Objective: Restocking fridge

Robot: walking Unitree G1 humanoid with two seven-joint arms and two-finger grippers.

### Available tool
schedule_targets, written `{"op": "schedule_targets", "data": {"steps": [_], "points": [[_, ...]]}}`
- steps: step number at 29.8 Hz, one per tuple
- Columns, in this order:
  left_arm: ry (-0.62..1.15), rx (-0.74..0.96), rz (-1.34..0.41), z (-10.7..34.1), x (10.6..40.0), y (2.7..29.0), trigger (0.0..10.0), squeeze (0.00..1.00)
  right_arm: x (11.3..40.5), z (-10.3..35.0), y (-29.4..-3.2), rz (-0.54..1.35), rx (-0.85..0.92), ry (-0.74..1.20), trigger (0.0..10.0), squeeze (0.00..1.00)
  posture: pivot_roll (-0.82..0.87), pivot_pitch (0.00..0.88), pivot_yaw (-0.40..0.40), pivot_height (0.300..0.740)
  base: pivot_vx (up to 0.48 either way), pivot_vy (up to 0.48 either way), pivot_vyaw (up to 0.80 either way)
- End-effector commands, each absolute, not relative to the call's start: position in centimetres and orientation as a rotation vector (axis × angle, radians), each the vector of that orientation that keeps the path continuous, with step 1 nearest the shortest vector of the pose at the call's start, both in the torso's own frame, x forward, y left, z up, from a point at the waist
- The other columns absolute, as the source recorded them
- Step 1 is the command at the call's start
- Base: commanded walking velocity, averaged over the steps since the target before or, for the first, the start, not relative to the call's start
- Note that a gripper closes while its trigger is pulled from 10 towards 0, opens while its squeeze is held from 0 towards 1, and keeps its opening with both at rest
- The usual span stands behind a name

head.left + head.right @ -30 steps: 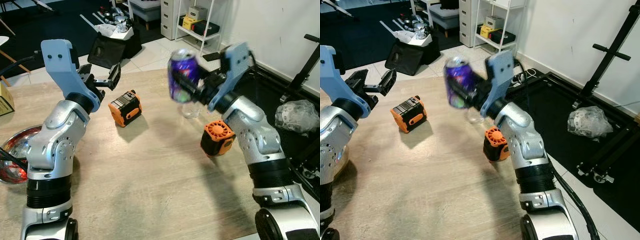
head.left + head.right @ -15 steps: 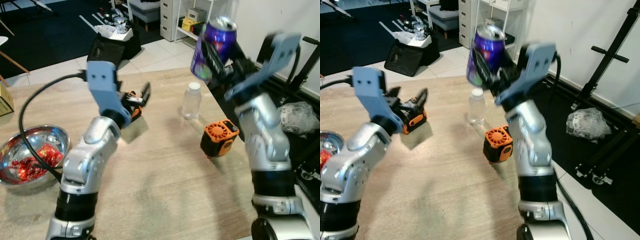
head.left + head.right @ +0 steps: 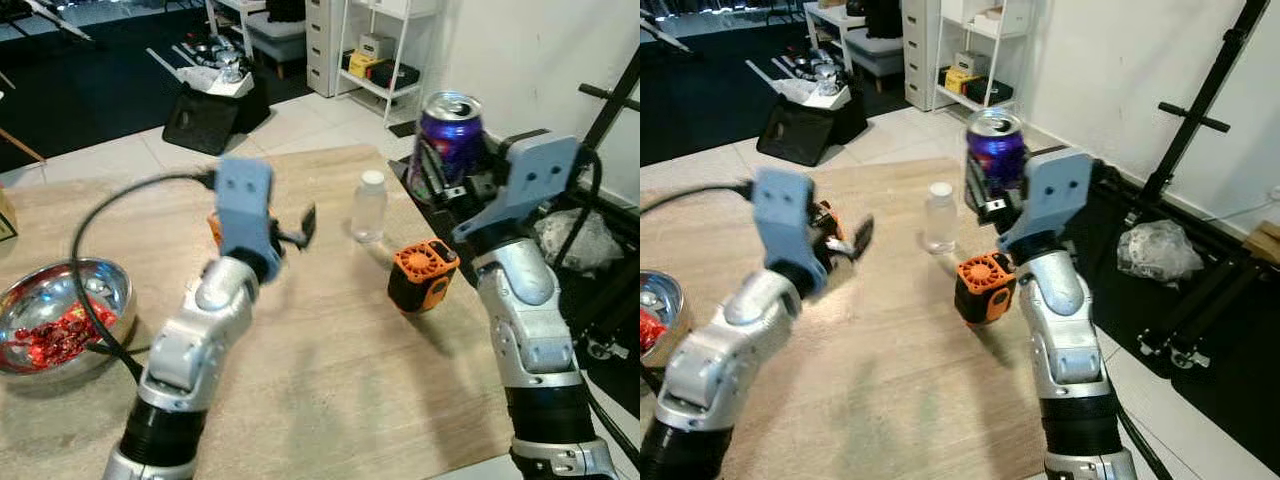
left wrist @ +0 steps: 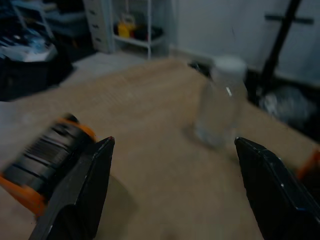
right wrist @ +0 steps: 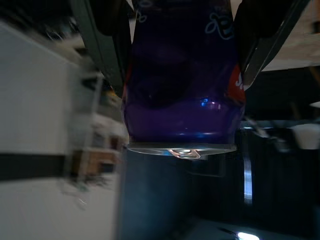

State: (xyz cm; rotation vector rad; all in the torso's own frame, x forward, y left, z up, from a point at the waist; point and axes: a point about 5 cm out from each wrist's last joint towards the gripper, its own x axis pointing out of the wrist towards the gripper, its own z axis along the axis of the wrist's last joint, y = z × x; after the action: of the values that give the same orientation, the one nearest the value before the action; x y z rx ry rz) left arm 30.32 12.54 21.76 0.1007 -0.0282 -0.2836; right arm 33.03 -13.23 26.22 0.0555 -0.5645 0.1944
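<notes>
Lowering purple can (image 3: 448, 140), upright.

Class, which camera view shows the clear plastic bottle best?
The left eye view: the clear plastic bottle stands whole and sharp on the wooden table. The right eye view shows it equally upright; the left wrist view shows it blurred, between the open left end effector's fingers.

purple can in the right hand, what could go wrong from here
The purple can is held upright in the right hand past the table's right edge, so a slip would probably send it to the floor. The left hand is open close to the clear bottle and an orange-black battery pack; a swing could knock either over.
</notes>
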Motion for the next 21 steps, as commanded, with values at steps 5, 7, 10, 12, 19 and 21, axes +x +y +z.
{"op": "schedule_targets", "data": {"steps": [5,7,10,12,19,21], "points": [[-0.078,0.043,-0.231,22.7,30.7,12.9,10.0,0.0,33.9,24.3,-13.5,0.149,0.109,-0.455,10.0,0.0,0.0,0.077,-0.039,0.74,0.0,0.0,0.0],[-0.088,0.025,-0.212,22.9,31.0,13.0,10.0,0.0,34.0,24.1,-13.5,0.145,0.11,-0.446,10.0,0.0,0.0,0.081,-0.041,0.74,0.0,0.0,0.0],[-0.049,0.049,-0.122,22.1,32.2,14.0,10.0,0.0,34.2,23.2,-13.7,0.135,0.135,-0.404,10.0,0.0,0.0,0.091,-0.045,0.74,0.0,0.0,0.0],[-0.051,0.056,-0.098,22.1,32.4,14.2,10.0,0.0,34.2,23.0,-13.7,0.133,0.141,-0.393,10.0,0.0,0.0,0.093,-0.047,0.74,0.0,0.0,0.0],[-0.082,0.045,-0.076,22.8,32.6,14.6,10.0,0.0,34.2,22.2,-13.8,0.129,0.148,-0.355,10.0,0.0,-0.01,0.103,-0.044,0.74,0.0,0.0,0.0],[-0.082,0.044,-0.067,22.7,32.6,14.7,10.0,0.0,34.2,22.2,-13.8,0.129,0.146,-0.352,10.0,0.0,-0.01,0.103,-0.044,0.74,0.0,0.0,0.0]]}}
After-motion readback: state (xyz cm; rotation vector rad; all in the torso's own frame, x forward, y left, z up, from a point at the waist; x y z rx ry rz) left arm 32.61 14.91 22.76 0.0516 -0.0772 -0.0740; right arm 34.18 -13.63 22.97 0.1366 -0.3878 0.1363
